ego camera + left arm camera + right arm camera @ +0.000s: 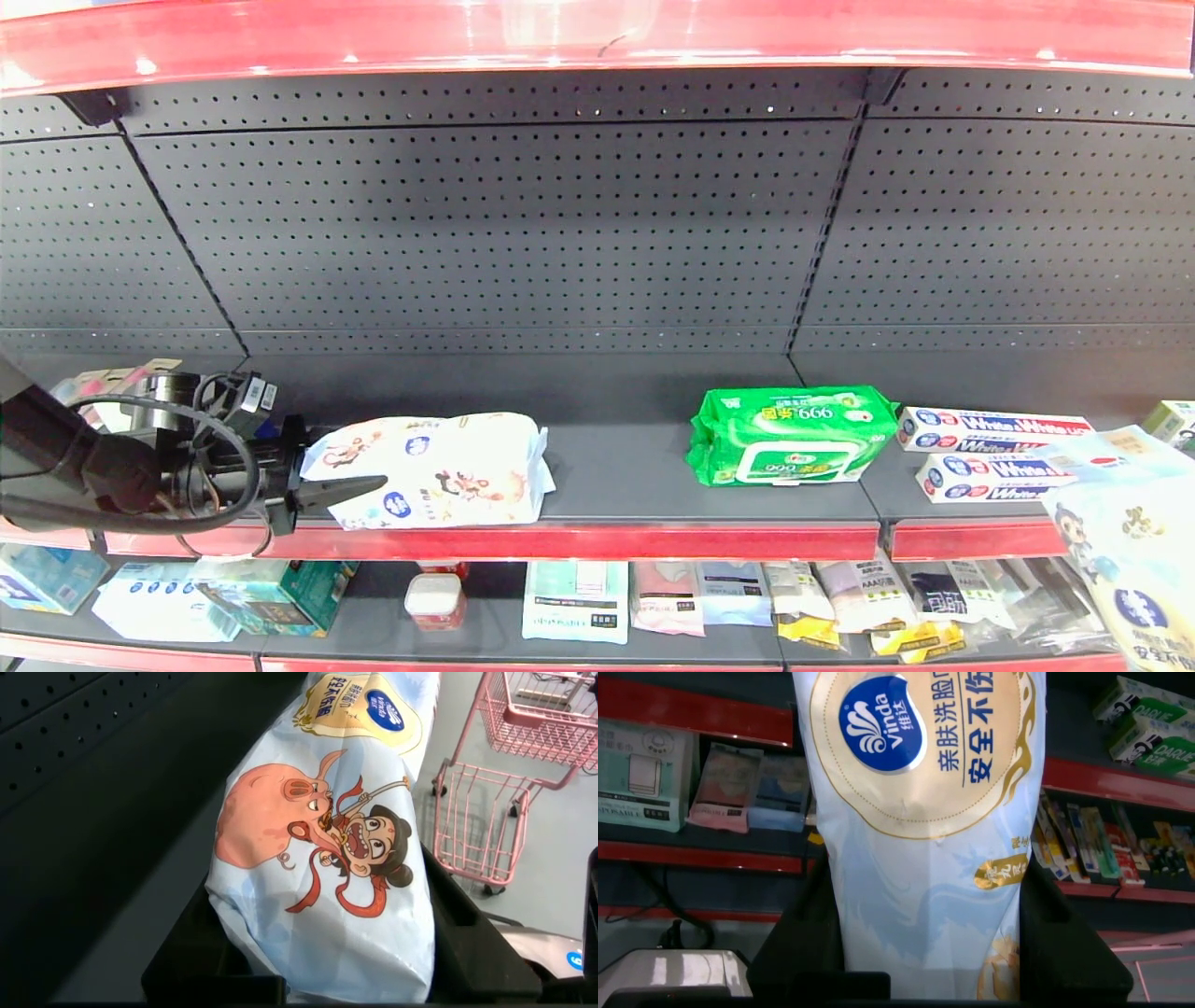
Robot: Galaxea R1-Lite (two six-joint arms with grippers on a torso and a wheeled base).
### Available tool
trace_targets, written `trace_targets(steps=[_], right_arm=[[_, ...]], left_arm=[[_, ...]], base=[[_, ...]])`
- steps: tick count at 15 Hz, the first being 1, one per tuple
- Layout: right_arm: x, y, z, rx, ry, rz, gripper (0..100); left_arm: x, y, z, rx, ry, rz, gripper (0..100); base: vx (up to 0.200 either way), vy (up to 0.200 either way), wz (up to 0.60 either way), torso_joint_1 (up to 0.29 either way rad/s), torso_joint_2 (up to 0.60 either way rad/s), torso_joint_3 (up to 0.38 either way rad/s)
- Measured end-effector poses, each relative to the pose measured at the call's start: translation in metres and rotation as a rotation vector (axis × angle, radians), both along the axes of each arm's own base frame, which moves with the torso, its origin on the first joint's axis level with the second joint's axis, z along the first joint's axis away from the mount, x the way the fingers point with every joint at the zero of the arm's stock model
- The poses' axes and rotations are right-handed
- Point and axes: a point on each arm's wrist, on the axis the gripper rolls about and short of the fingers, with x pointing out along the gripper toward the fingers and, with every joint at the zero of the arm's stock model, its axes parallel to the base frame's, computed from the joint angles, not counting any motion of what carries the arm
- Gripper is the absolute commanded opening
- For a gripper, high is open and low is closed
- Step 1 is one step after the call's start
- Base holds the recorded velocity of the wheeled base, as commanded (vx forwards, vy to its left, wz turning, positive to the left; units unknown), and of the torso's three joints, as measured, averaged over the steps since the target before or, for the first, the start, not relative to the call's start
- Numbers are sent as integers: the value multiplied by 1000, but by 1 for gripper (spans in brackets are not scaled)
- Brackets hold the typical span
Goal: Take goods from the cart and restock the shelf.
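A soft, crinkly plastic cartoon pack (439,471), white with a pink pig and a grinning face printed on it, lies flat on the dark metal shelf (616,467) near its red front lip, left of centre. The left gripper (359,471) has its black fingers spread around one end, pressed against both sides. The right gripper (924,952) clamps a second pack (924,840) the same way; this one is glossy pale blue and white. Further right on the shelf lie one puffy green wipes pack (789,437) and two long toothpaste boxes (994,429). A pink wire cart (495,793) stands on the grey floor.
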Motion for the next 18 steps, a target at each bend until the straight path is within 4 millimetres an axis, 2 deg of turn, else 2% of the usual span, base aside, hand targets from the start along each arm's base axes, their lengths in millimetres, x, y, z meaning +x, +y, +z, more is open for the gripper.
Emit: trace_targets(steps=[4, 5, 13, 18], right_arm=[[0, 0, 0, 0, 1, 0, 0], [0, 0, 0, 0, 1, 0, 0], [0, 0, -1, 0, 6, 0, 0], [1, 0, -1, 0, 8, 0, 0]], left_arm=[[0, 0, -1, -1, 3, 0, 0], [0, 0, -2, 0, 2, 0, 100], [1, 0, -4, -4, 19, 2, 100], [6, 4, 3, -4, 3, 13, 100]], base=[[0, 0, 0, 0, 0, 0], [0, 0, 0, 0, 0, 0], [0, 0, 0, 0, 0, 0], [0, 0, 0, 0, 0, 0]])
